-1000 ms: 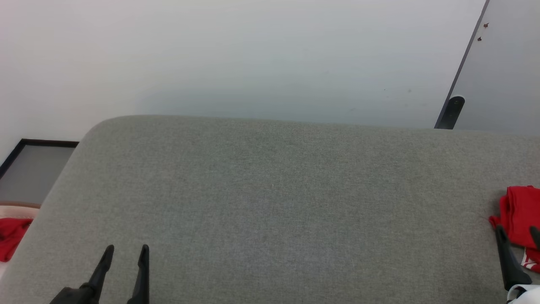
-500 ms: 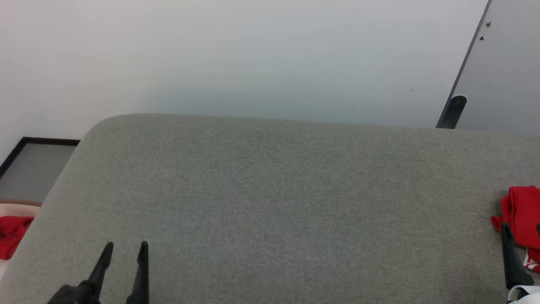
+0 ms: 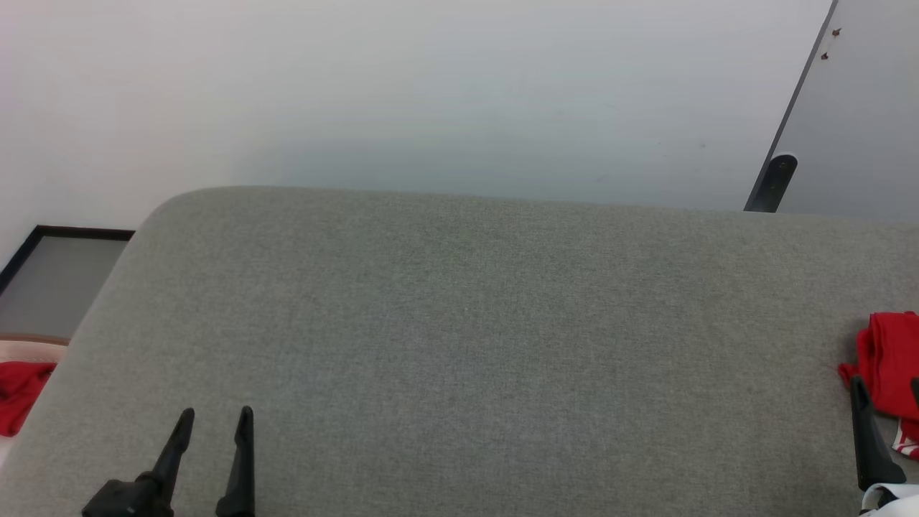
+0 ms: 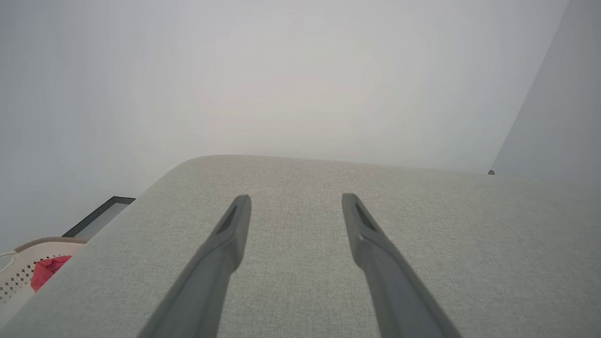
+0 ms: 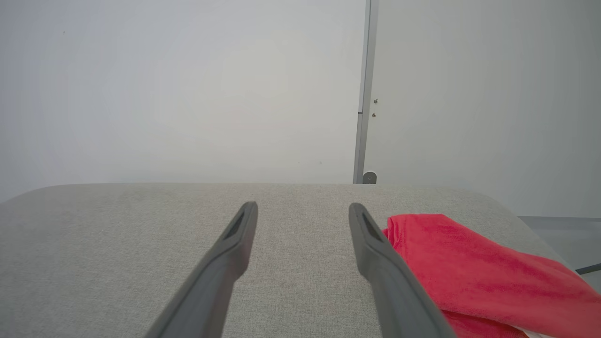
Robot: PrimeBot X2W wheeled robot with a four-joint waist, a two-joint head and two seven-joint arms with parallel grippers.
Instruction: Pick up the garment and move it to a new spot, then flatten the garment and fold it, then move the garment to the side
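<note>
Folded bright red soft shirt (image 5: 474,267) lies at the grey fabric cushion's (image 3: 467,323) right edge, just beside the right gripper (image 5: 303,209), fingers apart; left gripper (image 3: 217,415) near left, likewise apart; its wrist view adds a pale perforated basket (image 4: 19,267).

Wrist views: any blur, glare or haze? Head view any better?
Left wrist view: hazy, low contrast, fingers soft near the lens. Right wrist view: same haze, garment readable, no glare. Head view: sharper, grey cushion weave visible, soft even light, garment cropped at the right edge.
</note>
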